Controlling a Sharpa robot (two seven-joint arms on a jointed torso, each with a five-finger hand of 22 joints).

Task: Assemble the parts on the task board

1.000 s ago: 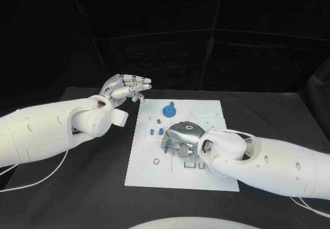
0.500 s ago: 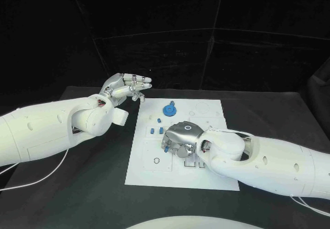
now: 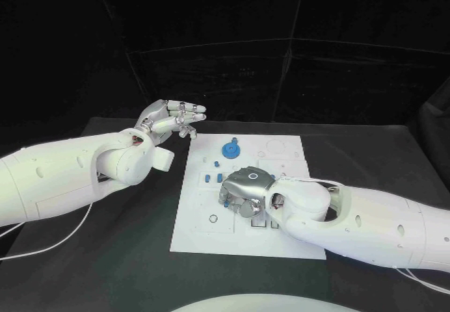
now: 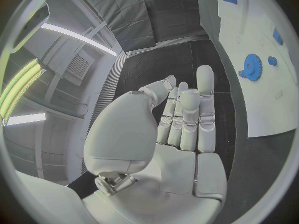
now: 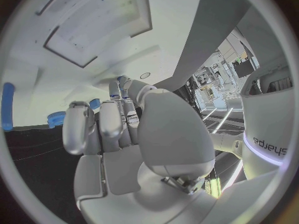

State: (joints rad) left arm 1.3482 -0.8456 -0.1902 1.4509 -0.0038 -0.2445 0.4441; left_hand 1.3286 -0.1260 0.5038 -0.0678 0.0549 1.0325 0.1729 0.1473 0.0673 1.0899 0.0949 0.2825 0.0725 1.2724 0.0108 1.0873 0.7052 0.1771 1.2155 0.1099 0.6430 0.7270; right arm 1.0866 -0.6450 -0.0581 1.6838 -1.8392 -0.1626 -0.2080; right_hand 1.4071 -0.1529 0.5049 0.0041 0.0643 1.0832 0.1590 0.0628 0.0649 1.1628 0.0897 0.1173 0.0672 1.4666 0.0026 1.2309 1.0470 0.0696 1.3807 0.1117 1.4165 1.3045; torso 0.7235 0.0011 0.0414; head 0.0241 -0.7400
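Observation:
The white task board (image 3: 211, 237) lies in the middle of the black table. My right hand (image 3: 246, 192) hangs over the board's centre with its fingers curled down. Its thumb and a finger meet on a small blue peg (image 3: 228, 203), which appears at the fingertips in the right wrist view (image 5: 121, 78). A blue gear (image 3: 229, 151) sits at the board's far end, with short blue pegs (image 3: 212, 177) nearer the left edge. My left hand (image 3: 173, 119) is raised off the board's far left corner, and its fingers (image 4: 187, 114) are stretched out and hold nothing.
Black table surface (image 3: 112, 253) surrounds the board on every side. Outlined recesses (image 3: 214, 220) mark the board's near half. From the left wrist, the gear (image 4: 251, 65) and a loose blue piece (image 4: 278, 35) lie on the board (image 4: 261, 104).
My right hand has crept slightly toward the board's left and near side, staying low over the blue peg. The left hand has not moved.

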